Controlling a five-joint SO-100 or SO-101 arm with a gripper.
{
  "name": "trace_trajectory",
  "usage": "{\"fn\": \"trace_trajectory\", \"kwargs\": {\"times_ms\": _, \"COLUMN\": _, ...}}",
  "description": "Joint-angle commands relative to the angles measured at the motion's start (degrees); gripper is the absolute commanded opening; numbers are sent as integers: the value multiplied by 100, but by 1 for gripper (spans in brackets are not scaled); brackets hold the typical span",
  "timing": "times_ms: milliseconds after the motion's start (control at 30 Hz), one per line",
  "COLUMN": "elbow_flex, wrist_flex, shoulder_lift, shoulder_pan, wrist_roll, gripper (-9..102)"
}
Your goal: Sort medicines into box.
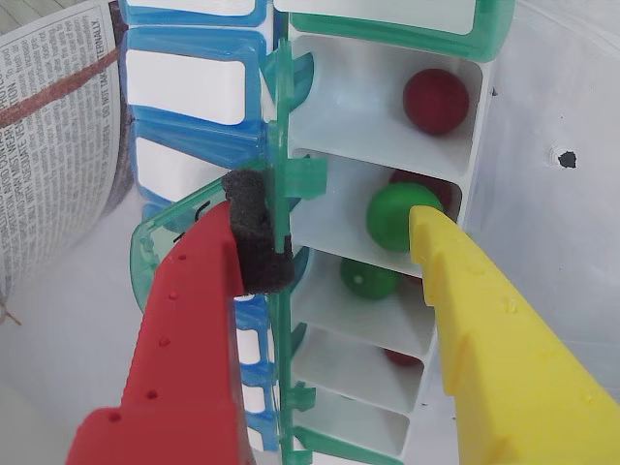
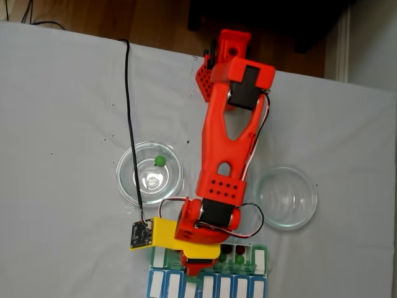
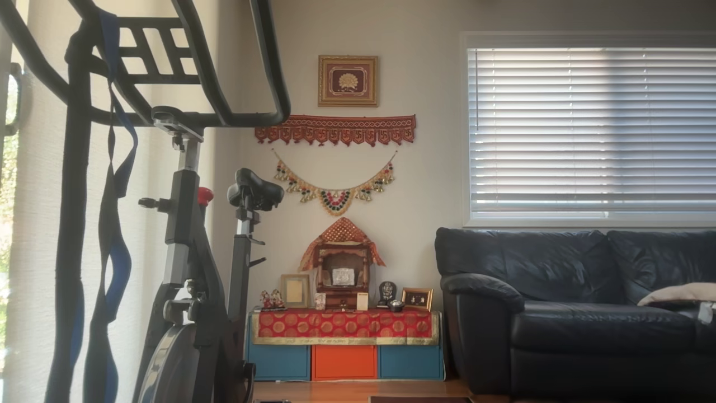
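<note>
Red and yellow plastic make up the two fingers of your gripper [image 1: 329, 242], and in the wrist view you see them spread apart, pinching nothing. The red finger [image 1: 184, 329], tipped with a dark foam pad [image 1: 254, 232], sits against the green hinge edge of the box [image 1: 387, 107], over an opened green lid [image 1: 160, 242]. The yellow finger [image 1: 494, 329] reaches over the open white compartments, its tip just beside a green ball [image 1: 397, 215] that lies in the compartment between the fingers, with a dark red ball [image 1: 426, 182] partly hidden behind it.

One compartment beyond the fingertips holds a single red ball [image 1: 436, 100]. One compartment back toward the wrist holds another green ball [image 1: 368, 279], and the next shows a sliver of red [image 1: 402, 356].

Outside the red finger runs the blue-lidded row [image 1: 194, 87], touching the green box along its length, and past that lies a printed paper [image 1: 58, 145].

In the fixed view your arm [image 2: 226, 149] stretches down over the grey cloth [image 2: 62, 124] to the organiser at the bottom edge. Either side of the arm stands a glass dish: the left one [image 2: 127, 180] holds one green ball [image 2: 160, 161], the right dish [image 2: 304, 198] is well apart from it.
</note>
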Motion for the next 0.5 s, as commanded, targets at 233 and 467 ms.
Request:
{"fn": "trace_trajectory", "kwargs": {"times_ms": 233, "elbow_flex": 149, "wrist_flex": 44, "shoulder_lift": 756, "shoulder_pan": -88, "wrist_roll": -246, "gripper": 12}}
{"fn": "trace_trajectory", "kwargs": {"times_ms": 467, "elbow_flex": 1090, "wrist_flex": 677, "shoulder_lift": 1925, "shoulder_pan": 18, "wrist_roll": -580, "gripper": 1}}
